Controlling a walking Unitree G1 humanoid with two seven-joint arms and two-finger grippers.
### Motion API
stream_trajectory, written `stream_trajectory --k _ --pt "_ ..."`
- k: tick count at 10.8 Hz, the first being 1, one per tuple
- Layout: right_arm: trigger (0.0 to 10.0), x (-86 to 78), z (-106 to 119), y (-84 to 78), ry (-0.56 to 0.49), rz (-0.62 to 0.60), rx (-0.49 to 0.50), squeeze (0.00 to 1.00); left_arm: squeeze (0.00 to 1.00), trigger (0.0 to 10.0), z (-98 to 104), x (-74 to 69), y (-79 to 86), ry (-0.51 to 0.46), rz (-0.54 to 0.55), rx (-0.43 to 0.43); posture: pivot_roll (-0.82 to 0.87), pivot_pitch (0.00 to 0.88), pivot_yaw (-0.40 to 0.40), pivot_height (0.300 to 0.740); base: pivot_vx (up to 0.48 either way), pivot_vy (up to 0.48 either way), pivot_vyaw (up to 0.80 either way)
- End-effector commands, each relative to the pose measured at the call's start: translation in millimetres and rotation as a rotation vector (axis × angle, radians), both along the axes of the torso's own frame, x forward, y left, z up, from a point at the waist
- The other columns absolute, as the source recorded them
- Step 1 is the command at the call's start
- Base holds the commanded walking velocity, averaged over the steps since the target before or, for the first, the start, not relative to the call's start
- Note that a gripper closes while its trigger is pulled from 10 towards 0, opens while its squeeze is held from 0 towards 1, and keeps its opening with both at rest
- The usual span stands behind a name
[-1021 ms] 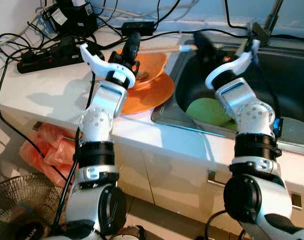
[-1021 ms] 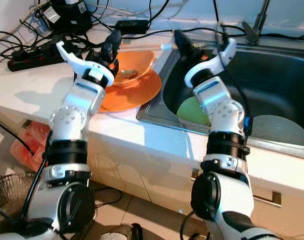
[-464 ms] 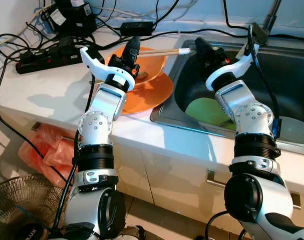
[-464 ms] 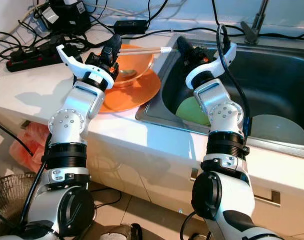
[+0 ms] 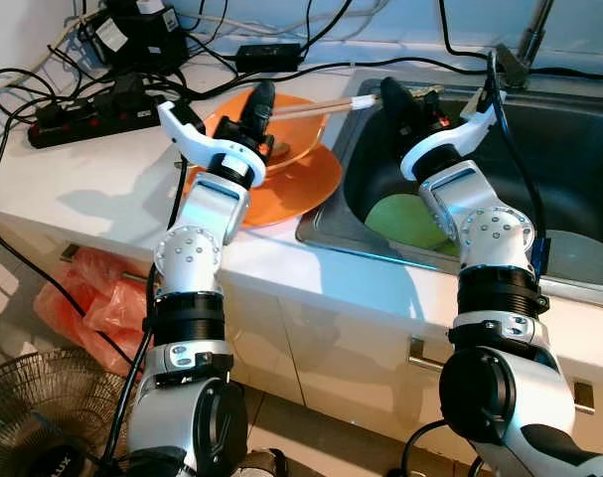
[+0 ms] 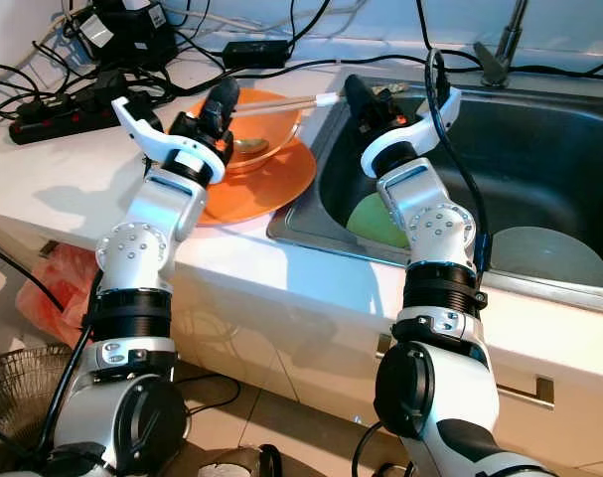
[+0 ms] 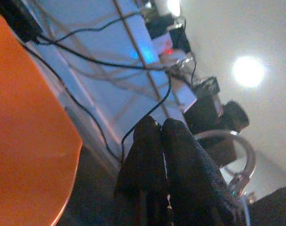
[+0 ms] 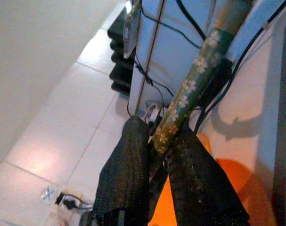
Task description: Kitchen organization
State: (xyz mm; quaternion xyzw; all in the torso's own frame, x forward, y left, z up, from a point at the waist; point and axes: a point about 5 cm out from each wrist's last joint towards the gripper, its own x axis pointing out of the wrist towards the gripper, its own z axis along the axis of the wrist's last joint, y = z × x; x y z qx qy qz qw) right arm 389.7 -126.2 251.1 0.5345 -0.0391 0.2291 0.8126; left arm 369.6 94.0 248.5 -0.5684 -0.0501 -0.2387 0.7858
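While right gripper [image 5: 392,96] seemingly pinches chopsticks [image 5: 326,103], sink [image 5: 579,149] gapes.

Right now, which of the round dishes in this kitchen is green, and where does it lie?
The green plate, inside the sink beside the right arm; the orange dishes sit on the counter.

right pincer [image 8: 159,146] clamps flowered chopsticks [image 8: 194,89] above orange plate [image 8: 227,179].

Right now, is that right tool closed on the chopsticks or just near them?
Closed: the right tool pinches the flowered chopsticks between its black fingers.
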Motion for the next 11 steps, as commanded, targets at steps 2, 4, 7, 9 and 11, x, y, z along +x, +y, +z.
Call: stream_trajectory --k 2,4,7,9,11 --pt "0.0 0.5 -2.6 11.1 0.025 0.027 -0.035 0.00 0.90 10.0 -14.2 -11.3 -37.9 0.046 -0.133 0.095 0.09 0.099 0.135 0.740 0.000 0.000 0.00" --pt "0.0 2.3 -5.6 6.0 0.049 -0.014 -0.026 0.00 1.00 10.0 -19.2 -14.6 -40.6 0.057 -0.165 0.128 0.09 0.103 0.134 0.740 0.000 0.000 0.00" --pt "0.0 8.6 -13.5 -15.0 0.114 -0.223 -0.139 0.00 1.00 10.0 -13.1 -27.5 -47.5 -0.037 -0.283 0.254 0.10 0.105 0.129 0.740 0.000 0.000 0.00" --pt "0.0 9.9 -10.4 -22.9 0.114 -0.272 -0.121 0.00 1.00 10.0 -9.6 -30.8 -47.9 -0.060 -0.300 0.267 0.10 0.104 0.130 0.740 0.000 0.000 0.00" --pt "0.0 11.2 -12.6 -36.4 0.131 -0.347 -0.130 0.00 1.00 10.0 -12.1 -32.1 -45.9 -0.058 -0.303 0.294 0.10 0.105 0.130 0.740 0.000 0.000 0.00"
